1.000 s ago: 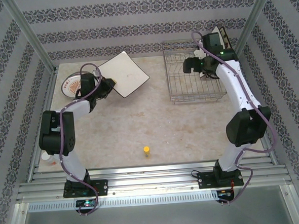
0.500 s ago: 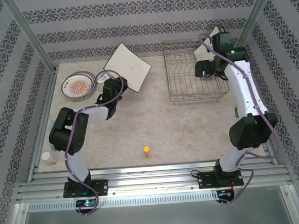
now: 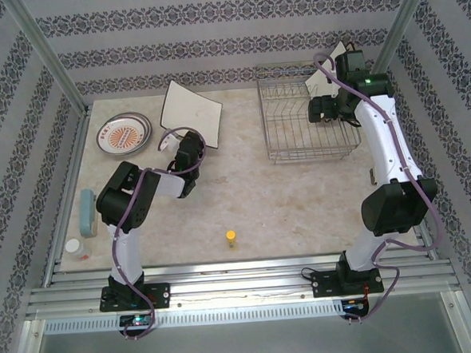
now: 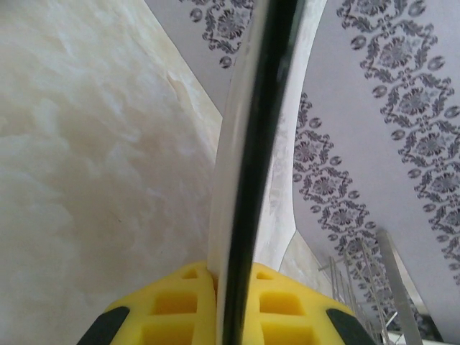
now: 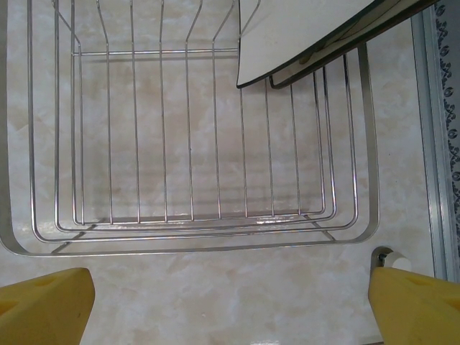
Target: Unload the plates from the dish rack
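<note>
One square plate (image 3: 191,111) held over the bench (image 3: 261,199)
Left pincer (image 3: 187,145) clamped the plate's edge; right pincer (image 3: 322,109) stood wide open over the dish rack (image 3: 305,132).

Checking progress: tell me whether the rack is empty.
Not empty: two square plates lean in the far right corner of the rack.

Arms (image 3: 381,139) were white links with black joints, purple cables (image 3: 427,213) looped alongside; fingers (image 4: 162,316) were yellow, with square pockets.

Robot lab test booth: aluminium frame posts (image 3: 47,58), wallpaper-printed panels (image 3: 226,29), marble-look tabletop (image 3: 261,199), two mounted arms (image 3: 381,135)
</note>
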`<state>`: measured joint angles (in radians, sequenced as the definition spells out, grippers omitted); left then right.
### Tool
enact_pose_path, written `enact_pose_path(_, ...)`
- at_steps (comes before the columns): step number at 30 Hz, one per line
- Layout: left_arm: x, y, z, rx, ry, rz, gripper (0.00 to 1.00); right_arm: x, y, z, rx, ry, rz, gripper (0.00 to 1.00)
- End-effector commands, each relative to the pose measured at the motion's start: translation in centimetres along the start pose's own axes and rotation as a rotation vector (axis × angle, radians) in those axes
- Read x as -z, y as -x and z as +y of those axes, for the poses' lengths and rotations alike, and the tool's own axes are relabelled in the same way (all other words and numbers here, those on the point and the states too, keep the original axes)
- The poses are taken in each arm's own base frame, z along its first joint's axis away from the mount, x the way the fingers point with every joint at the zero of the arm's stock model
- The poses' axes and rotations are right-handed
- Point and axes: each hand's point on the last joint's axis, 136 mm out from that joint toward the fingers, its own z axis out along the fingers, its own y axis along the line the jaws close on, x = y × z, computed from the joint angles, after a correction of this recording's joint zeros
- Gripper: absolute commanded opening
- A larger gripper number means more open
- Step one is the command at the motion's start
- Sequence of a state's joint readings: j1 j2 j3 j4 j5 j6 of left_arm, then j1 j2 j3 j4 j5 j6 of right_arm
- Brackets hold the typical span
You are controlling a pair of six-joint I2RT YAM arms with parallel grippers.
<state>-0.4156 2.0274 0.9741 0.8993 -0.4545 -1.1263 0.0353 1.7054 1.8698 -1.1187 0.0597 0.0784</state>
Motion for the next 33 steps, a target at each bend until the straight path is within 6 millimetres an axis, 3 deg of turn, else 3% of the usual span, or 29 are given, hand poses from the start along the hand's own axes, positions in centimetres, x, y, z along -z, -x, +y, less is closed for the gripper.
enact_pose_path(1,1.5,4.9,-6.3,0.254,-0.2,-0.19,0.0,-0.2,-0.2,0.3,0.013,-0.003,0.016,0.98)
enact_pose_path(11,0.9,3.6,-3.3,0.394,-0.11,-0.174,0.0,-0.1,0.1,0.8,0.03,-0.009,0.014,0.98)
enact_pose_path(20,-0.8,0.6,-0.3,0.525,-0.076,-0.096,0.0,0.3,0.2,0.9,0.04,-0.015,0.006,0.98)
enact_pose_path(33,-2.8,-1.8,2.5,0.643,-0.033,0.005,0.0,0.1,0.4,1.6,0.054,-0.017,0.01,0.98)
